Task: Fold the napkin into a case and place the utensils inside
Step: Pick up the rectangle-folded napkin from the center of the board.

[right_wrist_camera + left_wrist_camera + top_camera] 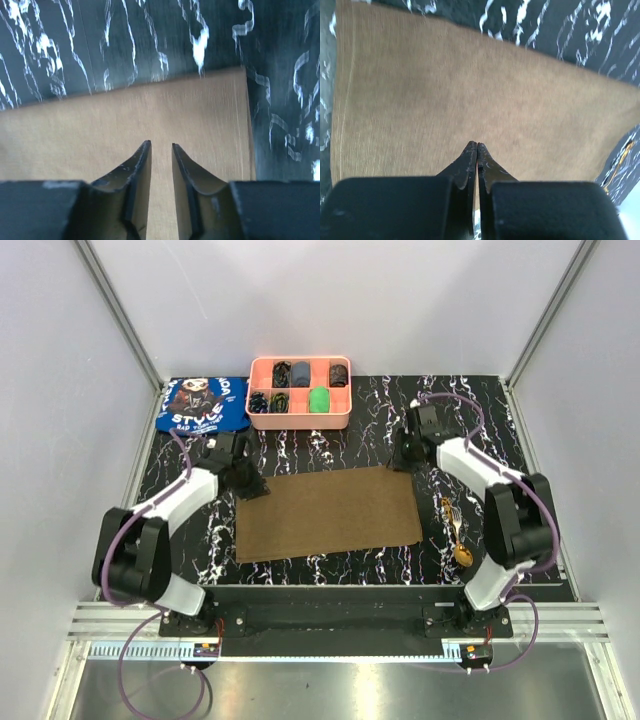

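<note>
Biggest thing here is the black marble-look table (pixel 340 445), and spread across the middle of the top view is the napkin (pixel 328 512). It lies totally flat, already folded in half, two layers. So the "case" part has started as far as I can judge.

Upper middle of the frame there's the pink tray (pixel 300 424) with its little dark and green bits, and a blue cloth (pixel 200 405) sits just beside it in the upper left. Neither one matters for this job.

The left gripper (pixel 477 146) is at the napkin's upper left corner. Its jaws are pressed together, and I don't see any cloth between the tips. The right gripper (pixel 160 146) hovers over the upper right corner with its jaws a little apart and nothing in them.

The utensils (pixel 455 530) are lying on the bare table just off the napkin's right edge, lower right of the top view, untouched.

So basically everything after the first fold is left: grab the corners, fold, then tuck the two gold pieces in
</note>
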Motion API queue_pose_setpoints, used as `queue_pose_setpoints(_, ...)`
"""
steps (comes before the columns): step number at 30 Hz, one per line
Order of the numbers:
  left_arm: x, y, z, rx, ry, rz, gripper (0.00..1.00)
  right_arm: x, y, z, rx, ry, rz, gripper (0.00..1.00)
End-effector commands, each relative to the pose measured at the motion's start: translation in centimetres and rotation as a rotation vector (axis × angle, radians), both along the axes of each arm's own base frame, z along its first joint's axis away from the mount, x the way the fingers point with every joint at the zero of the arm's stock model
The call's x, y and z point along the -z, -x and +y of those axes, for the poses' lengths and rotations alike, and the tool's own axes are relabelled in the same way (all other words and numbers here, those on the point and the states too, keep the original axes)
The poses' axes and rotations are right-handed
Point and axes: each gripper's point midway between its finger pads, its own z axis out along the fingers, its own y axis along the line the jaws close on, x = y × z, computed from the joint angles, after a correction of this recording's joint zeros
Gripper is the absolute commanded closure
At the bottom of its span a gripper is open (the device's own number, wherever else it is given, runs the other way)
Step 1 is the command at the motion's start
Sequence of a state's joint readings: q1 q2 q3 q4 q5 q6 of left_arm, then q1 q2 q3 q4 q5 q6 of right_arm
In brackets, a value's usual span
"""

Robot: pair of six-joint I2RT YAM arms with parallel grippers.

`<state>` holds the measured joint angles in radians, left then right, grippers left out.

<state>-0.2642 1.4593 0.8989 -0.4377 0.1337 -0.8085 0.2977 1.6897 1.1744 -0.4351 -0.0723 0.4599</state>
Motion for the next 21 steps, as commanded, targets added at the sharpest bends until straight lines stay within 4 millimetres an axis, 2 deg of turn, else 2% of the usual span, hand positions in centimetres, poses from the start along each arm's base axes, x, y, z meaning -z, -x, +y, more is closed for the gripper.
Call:
queue_pose_setpoints(1,0.1,-2.9,1.9,-0.051,-0.03,-0.02,0.99,-0.3,-3.8,0.3,-0.016,-0.035,-0.037,0.7)
queue_pose_setpoints(4,1.3,-3.4,3.7,-0.094,-0.031,0.021,1.0,0.8,-5.0,-0.4,-0.001,-0.041,-0.017,0.73)
queue_pose_setpoints(8,2.9,-3.9,5.8,-0.131,-0.063,0.065,1.0,2.5,-5.5,-1.3,0.013,-0.054,0.023,0.75)
queue_pose_setpoints(15,4.6,-5.0,7.4,-0.171,-0.113,0.101,1.0,4.6,-7.3,-3.0,0.043,-0.032,0.016,0.75)
queue_pose_setpoints(18,6.1,-5.2,8.5,-0.193,-0.135,0.145,1.0,5.9,-8.3,-3.8,0.038,0.003,0.022,0.76)
queue_pose_setpoints(21,5.4,-5.5,9.3,-0.207,-0.163,0.12,1.0,5.9,-8.6,-4.1,0.019,0.025,0.011,0.75)
